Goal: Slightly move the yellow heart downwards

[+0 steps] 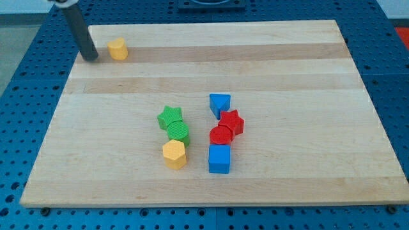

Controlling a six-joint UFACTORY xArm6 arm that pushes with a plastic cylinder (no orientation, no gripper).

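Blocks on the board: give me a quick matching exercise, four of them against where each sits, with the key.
Things:
1. yellow heart
2. blue cube
3. green star
4. yellow hexagon

Places:
A. just below the green cylinder
B. lowest in the right-hand cluster
C. view's top left, right of my tip
D. top of the left-hand cluster

Pairs: 1-C, 2-B, 3-D, 4-A

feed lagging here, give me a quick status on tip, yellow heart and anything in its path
My tip at the view's top left, just left of the yellow heart, small gap. Heart near the board's top edge. Nothing directly below the heart; other blocks clustered mid-board.
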